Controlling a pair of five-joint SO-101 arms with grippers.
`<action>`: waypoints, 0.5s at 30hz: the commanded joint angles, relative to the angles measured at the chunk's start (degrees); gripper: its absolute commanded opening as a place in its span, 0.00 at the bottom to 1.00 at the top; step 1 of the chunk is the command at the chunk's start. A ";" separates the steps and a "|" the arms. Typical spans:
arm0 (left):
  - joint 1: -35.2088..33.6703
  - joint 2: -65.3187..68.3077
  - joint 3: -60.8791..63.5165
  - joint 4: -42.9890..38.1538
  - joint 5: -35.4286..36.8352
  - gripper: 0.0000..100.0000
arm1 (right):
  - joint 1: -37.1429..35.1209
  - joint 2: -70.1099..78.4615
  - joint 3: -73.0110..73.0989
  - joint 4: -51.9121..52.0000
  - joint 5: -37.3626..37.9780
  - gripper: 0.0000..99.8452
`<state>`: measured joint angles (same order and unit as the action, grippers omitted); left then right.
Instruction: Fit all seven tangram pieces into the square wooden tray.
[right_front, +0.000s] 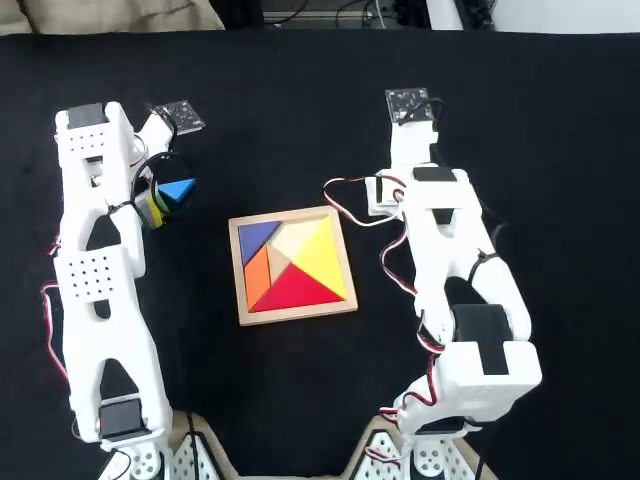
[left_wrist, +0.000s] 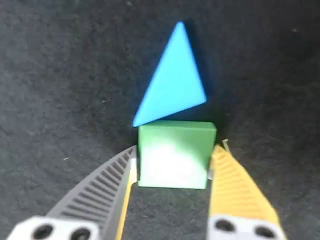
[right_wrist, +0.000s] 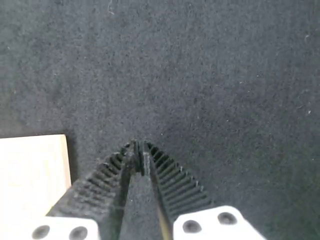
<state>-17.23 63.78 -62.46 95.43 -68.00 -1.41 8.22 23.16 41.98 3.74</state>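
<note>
Gripping the green square (left_wrist: 175, 145): the left jaws are closed against two opposite sides of it, grey finger on one side, yellow finger on the other.

- Blue triangle (left_wrist: 172, 82) lies flat on the black desk (right_front: 300, 110) just beyond the square. One of its corners touches the square's far edge.
- In the high view both pieces sit in the upper left of the frame, beside the left arm (right_front: 100, 270) and well apart from the wooden tray (right_front: 300, 315) at centre.
- The tray already holds coloured pieces, among them a red triangle (right_front: 300, 292) along its lower edge and a yellow triangle (right_front: 322, 250) on its right. A pale patch near its top is probably the open slot, though it could be a light-coloured piece.
- Right jaws are pressed together on nothing, over bare cloth just beside a tray corner. The right arm (right_front: 450, 260) stands in the right half of the frame.

Step in hand, as I judge it: pick-up of the green square, with two pieces left outside the tray.

Next move calls for a straight lift so the touching triangle isn't dragged. After that, carry the square toward frame centre, turn it to match the gap's edges and lower it flat.
</note>
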 joint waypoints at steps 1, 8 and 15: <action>1.27 0.53 -7.25 5.27 -0.70 0.11 | -0.97 -2.59 -0.13 -0.97 0.18 0.01; 3.03 -8.18 -6.55 5.54 8.97 0.10 | -0.88 -0.31 -1.54 -0.88 0.26 0.01; 10.33 -31.91 17.71 5.45 19.25 0.10 | -0.79 -0.40 -1.54 -0.79 0.26 0.01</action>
<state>-12.57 49.36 -58.51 100.18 -54.37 -1.41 8.22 23.16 41.98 3.74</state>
